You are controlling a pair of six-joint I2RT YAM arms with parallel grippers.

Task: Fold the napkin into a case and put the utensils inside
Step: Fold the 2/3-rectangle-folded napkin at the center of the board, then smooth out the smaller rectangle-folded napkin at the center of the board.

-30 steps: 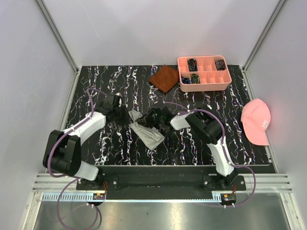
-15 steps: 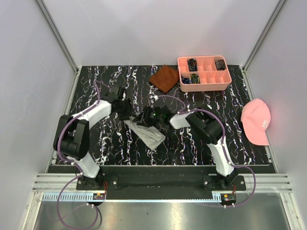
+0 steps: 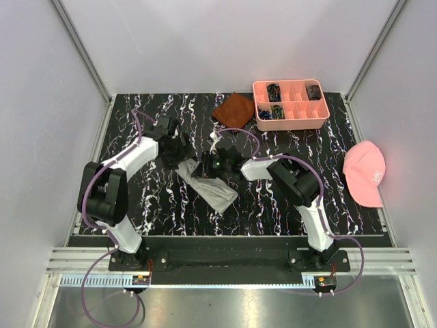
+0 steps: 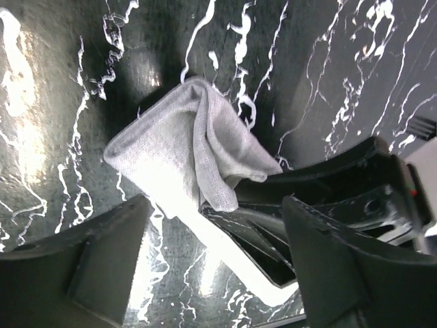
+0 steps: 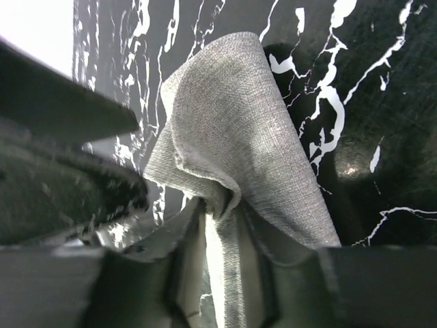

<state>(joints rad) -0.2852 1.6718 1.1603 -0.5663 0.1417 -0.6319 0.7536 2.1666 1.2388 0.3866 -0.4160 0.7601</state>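
Judging from the napkin (image 3: pixel 218 193) lying as a rumpled strip in the middle of the table (image 3: pixel 341 205), I'd have the right gripper (image 3: pixel 205 167), pinched on its far-left end, hold that fold low and taut while the wide-open, empty left gripper (image 3: pixel 179 147) takes the loose corner.

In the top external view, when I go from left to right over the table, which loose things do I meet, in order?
napkin → brown cloth → tray → cap
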